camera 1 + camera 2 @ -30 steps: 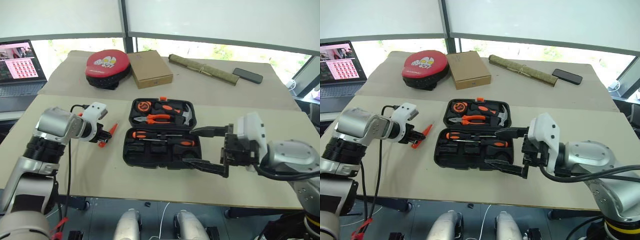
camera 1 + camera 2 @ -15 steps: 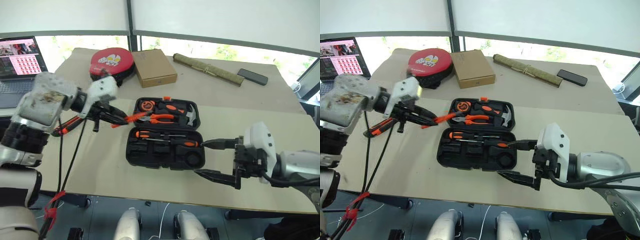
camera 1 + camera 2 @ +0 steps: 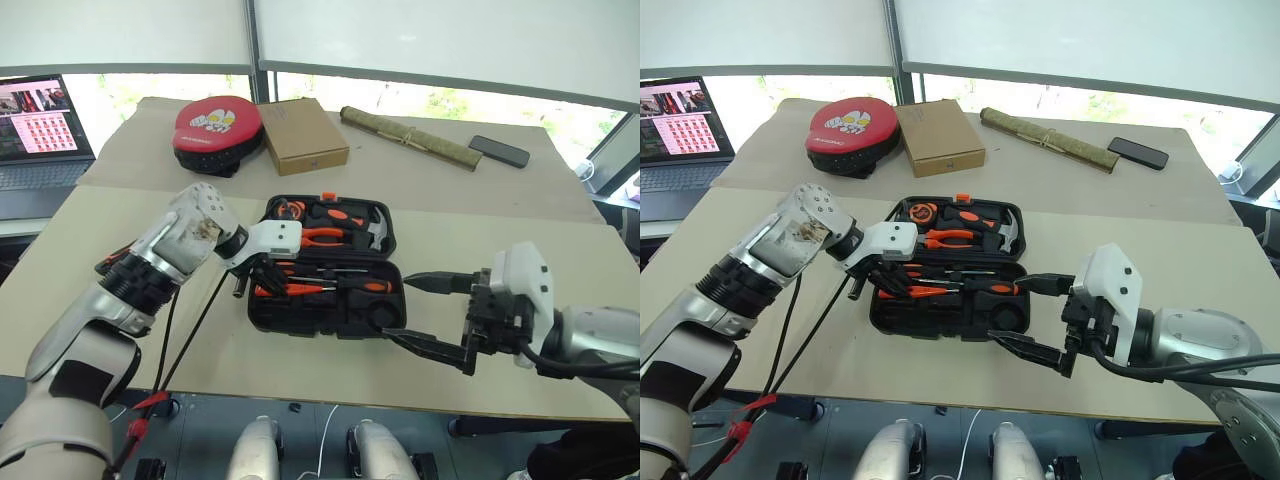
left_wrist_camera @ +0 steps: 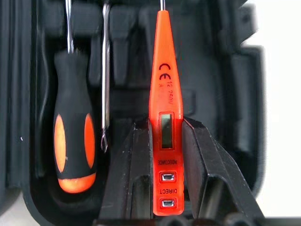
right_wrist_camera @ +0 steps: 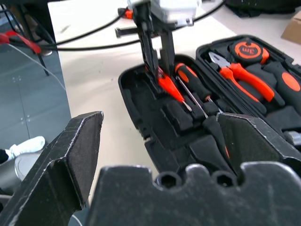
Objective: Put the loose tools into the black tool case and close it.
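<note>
1. Left wrist view: the left gripper (image 4: 164, 155) pinches the orange tester screwdriver (image 4: 162, 113) lengthwise over the black tool case (image 3: 330, 310) (likely lining it up with a slot beside the seated black-and-orange screwdriver (image 4: 73, 136)).
2. The right gripper (image 3: 425, 310) waits spread wide beside the case, empty.

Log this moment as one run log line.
left gripper: holding orange tester over open case | right gripper: open, beside case

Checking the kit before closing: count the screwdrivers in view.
3. An orange tester screwdriver held in the left gripper over the case; a black-and-orange screwdriver and a second black-and-orange screwdriver in its near half. Others may be hidden.
</note>
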